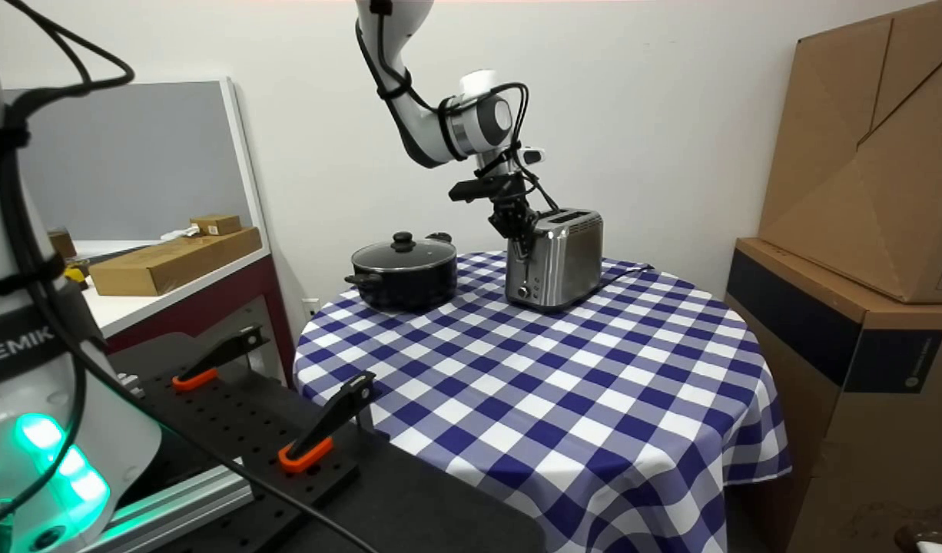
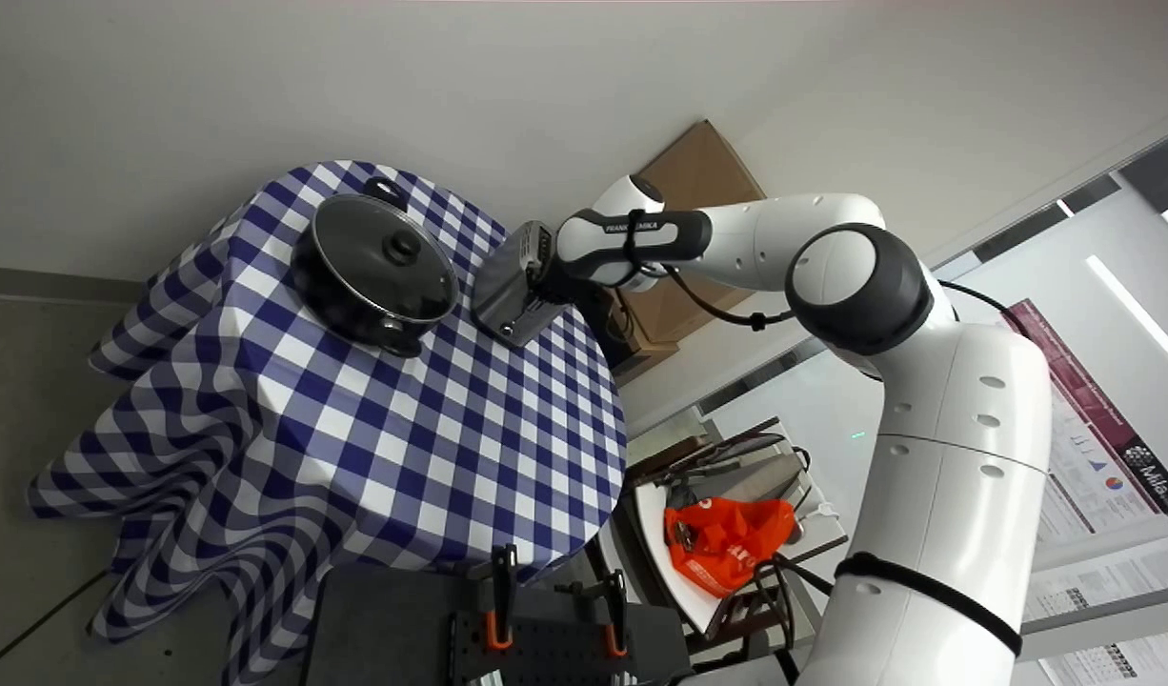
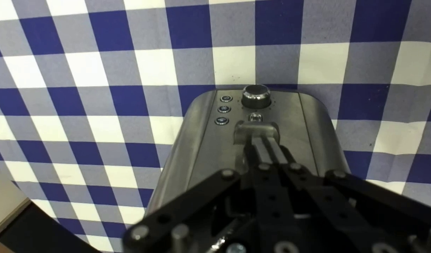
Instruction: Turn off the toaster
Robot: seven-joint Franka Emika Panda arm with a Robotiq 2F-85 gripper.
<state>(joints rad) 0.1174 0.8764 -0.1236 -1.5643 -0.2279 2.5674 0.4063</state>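
Wrist view showed the fingers (image 3: 261, 149) pressed together at the lever (image 3: 256, 129) of the toaster (image 3: 215, 154), contact unclear. In both exterior views the toaster stood upright on the table (image 1: 532, 369), near the pot (image 1: 406, 280).

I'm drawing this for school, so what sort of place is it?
Probably a robotics lab, though I can't be sure. There's a robot arm, a printed poster, and a toaster, maybe for the robot to practise on.
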